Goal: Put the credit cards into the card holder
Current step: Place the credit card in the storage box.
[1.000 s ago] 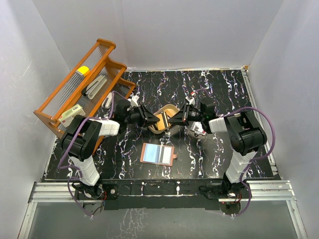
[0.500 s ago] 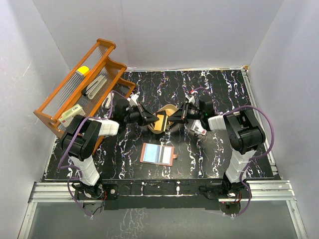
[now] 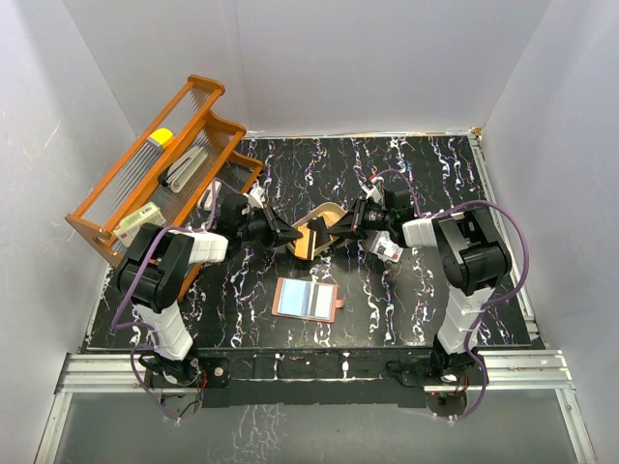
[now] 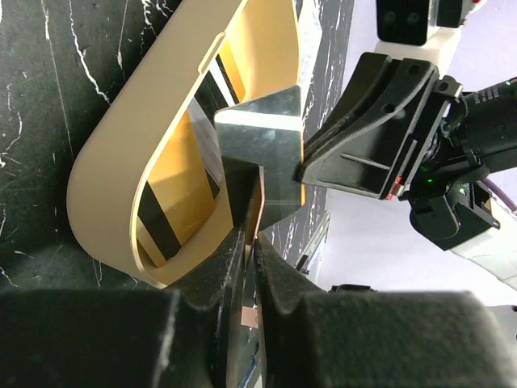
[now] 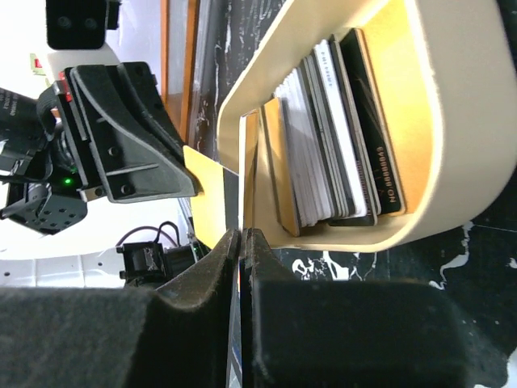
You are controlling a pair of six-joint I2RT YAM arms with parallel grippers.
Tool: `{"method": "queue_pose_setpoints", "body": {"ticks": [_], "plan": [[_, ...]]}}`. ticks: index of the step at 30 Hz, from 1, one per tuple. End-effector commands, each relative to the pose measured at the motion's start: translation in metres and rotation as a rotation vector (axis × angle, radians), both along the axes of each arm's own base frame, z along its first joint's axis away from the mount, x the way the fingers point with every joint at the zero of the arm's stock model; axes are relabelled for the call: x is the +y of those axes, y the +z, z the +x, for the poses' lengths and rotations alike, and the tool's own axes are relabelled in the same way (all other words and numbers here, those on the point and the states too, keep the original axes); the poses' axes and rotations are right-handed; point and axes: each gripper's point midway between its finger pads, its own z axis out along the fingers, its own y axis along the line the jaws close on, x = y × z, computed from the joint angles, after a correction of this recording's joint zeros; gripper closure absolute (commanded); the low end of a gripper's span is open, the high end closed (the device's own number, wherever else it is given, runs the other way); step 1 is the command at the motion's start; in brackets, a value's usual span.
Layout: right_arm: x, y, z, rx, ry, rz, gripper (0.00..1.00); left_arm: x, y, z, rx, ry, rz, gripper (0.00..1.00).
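Pinching orange credit card [image 5: 208,177] at tipped tray's [image 5: 422,105] left end: left gripper [image 3: 290,237], clamped. Right gripper [image 3: 335,232] clamped on black card. Other cards [image 5: 323,145] on edge inside. Open card holder [image 3: 306,299] nearer, long axis left-right, tab right.

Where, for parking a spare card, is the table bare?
Bare: behind the tray, from the wire rack to the far right corner; also front right, past the card holder. Crowded: mid-table, where left gripper and right gripper meet at the tray, white card alongside.
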Motion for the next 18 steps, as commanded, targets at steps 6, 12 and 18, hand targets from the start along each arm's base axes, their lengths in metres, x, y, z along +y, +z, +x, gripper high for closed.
{"method": "queue_pose_setpoints", "body": {"ticks": [6,12,18], "plan": [[-0.004,-0.01,0.032,-0.064,-0.014,-0.116,1.0,0.014,0.018,-0.008,-0.039,0.02,0.019,1.0],[-0.013,-0.018,0.043,-0.078,-0.039,-0.218,0.91,0.027,0.021,-0.017,-0.037,0.028,0.105,1.0],[-0.025,-0.01,0.046,-0.091,-0.061,-0.319,0.61,0.033,0.037,-0.038,-0.068,0.005,0.101,1.0]]}}
